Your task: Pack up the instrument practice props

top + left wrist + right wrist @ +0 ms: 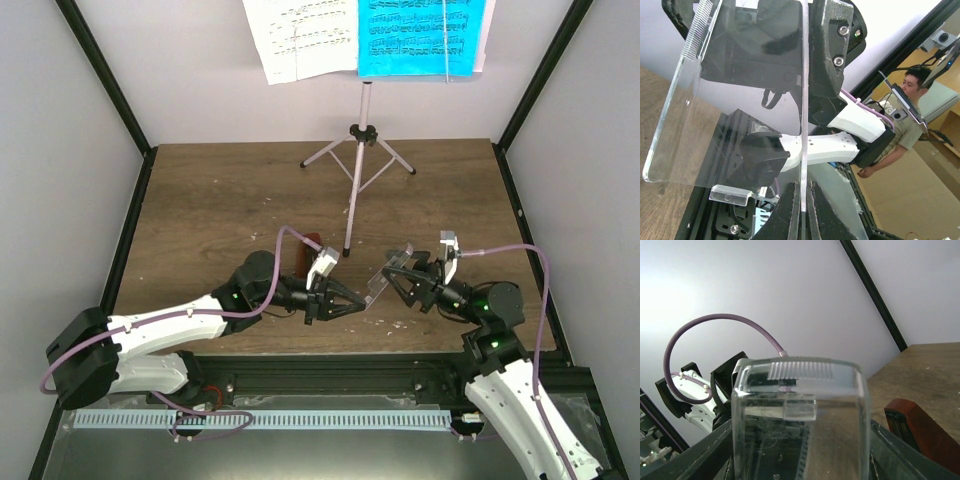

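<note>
The metronome's clear cover hangs between both arms, high above the table's front middle. My left gripper is shut on one thin wall of it; in the left wrist view that wall stands edge-on between the gripper pads. My right gripper is closing on the cover from the other side, its fingers beside both outer walls. The brown metronome body stands on the table behind my left wrist, also at the right in the right wrist view. The pink music stand stands at the back, carrying the white sheet and cyan sheet.
The stand's tripod legs spread over the back middle of the wooden table. Black frame posts and pale walls close in both sides. A metal rail runs along the near edge.
</note>
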